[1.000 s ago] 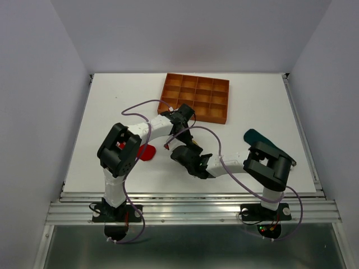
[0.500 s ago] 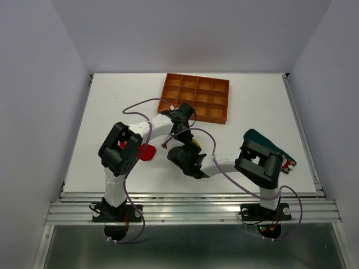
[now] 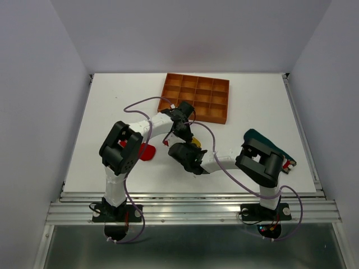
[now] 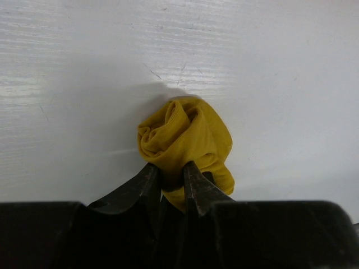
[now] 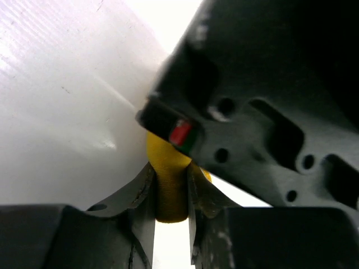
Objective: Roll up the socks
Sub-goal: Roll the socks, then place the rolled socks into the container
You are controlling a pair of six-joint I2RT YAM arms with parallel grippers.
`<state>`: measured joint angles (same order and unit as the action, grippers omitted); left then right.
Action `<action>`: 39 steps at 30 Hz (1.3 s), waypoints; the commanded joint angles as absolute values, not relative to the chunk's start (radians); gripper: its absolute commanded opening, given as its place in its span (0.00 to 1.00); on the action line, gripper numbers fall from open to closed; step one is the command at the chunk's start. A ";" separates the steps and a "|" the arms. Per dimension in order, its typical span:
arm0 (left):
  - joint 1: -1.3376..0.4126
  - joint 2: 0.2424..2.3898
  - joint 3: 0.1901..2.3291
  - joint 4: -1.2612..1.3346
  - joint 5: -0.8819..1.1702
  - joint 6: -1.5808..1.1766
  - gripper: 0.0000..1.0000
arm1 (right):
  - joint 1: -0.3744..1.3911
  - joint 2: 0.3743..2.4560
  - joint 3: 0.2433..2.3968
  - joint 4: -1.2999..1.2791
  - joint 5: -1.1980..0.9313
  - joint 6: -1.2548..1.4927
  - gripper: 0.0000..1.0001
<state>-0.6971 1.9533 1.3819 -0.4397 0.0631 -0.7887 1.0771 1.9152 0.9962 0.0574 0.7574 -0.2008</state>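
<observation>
The yellow sock (image 4: 185,134) is a small rolled bundle on the white table, and in the top view only a bit of the yellow sock (image 3: 195,143) shows between the two wrists. My left gripper (image 4: 171,169) is shut on the near side of the roll. From the opposite side, my right gripper (image 5: 169,174) is shut on a fold of the yellow sock (image 5: 168,190), right under the left gripper's body. The red sock (image 3: 147,152) lies flat beside the left arm. The dark teal sock (image 3: 254,135) lies behind the right arm's elbow.
The orange-brown gridded tray (image 3: 196,76) stands at the back of the table, just beyond the left gripper (image 3: 187,133). Purple cables loop over both arms. The right gripper (image 3: 192,148) is close against the left wrist.
My right gripper has moved up to the yellow sock and closed on it. The left gripper has kept its hold and shifted slightly toward the tray.
</observation>
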 commanded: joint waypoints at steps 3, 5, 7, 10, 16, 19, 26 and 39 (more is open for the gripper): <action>-0.669 1.928 1.379 -0.552 0.052 -0.713 0.24 | 0.974 1.918 0.948 -0.058 0.526 -0.104 0.18; -0.664 1.907 1.385 -0.551 0.045 -0.709 0.34 | 0.951 1.899 0.931 -0.034 0.480 -0.094 0.17; -0.652 1.885 1.387 -0.540 0.048 -0.703 0.39 | 0.937 1.876 0.922 -0.015 0.433 -0.078 0.17; -0.632 1.867 1.387 -0.529 0.048 -0.699 0.49 | 0.908 1.852 0.911 -0.012 0.384 -0.063 0.17; -0.595 1.833 1.399 -0.520 0.035 -0.692 0.74 | 0.865 1.821 0.899 0.026 0.344 -0.028 0.14; -0.581 1.810 1.401 -0.511 0.040 -0.690 0.84 | 0.835 1.813 0.897 0.032 0.311 -0.006 0.12; -0.537 1.778 1.398 -0.486 0.058 -0.683 0.94 | 0.802 1.787 0.900 0.043 0.230 0.060 0.07; -0.486 1.661 1.235 -0.439 0.029 -0.695 0.94 | 0.769 1.727 0.945 0.011 0.207 0.181 0.01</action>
